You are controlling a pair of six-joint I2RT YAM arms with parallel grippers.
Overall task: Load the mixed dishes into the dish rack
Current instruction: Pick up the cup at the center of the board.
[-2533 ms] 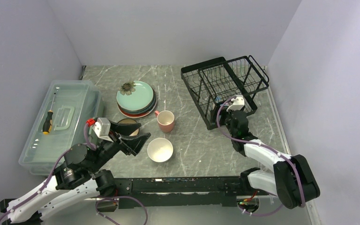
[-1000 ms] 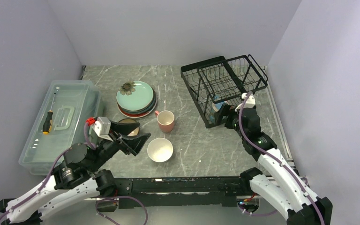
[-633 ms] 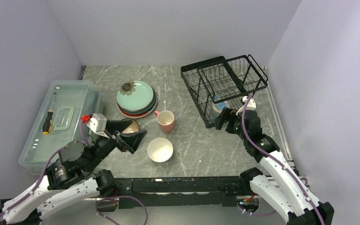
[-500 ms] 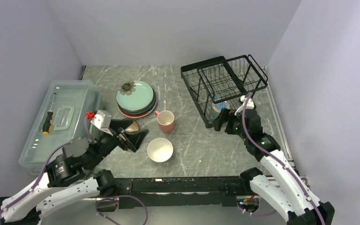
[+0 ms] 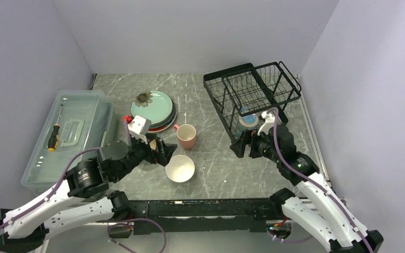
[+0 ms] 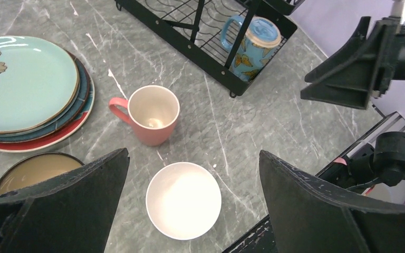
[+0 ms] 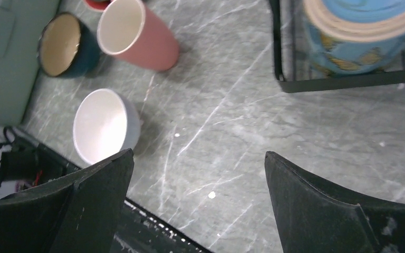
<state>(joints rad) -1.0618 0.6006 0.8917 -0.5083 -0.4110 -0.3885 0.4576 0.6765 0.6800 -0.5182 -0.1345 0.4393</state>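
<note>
Currently in dish rack [image 5: 253, 95]: blue mug [image 6: 250, 47] is standing upside down.
Table [image 5: 216, 158]: plate stack [image 5: 153, 110], pink mug [image 5: 186, 136], white bowl [image 5: 180, 168], brown bowl [image 6: 31, 171] are sitting outside it.
Clear box [image 5: 79, 105]: is carrying a screwdriver [image 5: 54, 137].
Left gripper [image 6: 192, 155], right gripper [image 7: 199, 154]: fingers are standing wide apart, empty.

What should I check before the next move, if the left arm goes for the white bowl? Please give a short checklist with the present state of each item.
1. Left gripper open and empty: ok.
2. White bowl upright, nothing inside it: ok.
3. Pink mug stands apart from the white bowl: ok.
4. Right gripper open and empty: ok.
5. Blue mug upside down inside the dish rack: ok.
6. Height of the left gripper above the white bowl: cannot tell.
</note>
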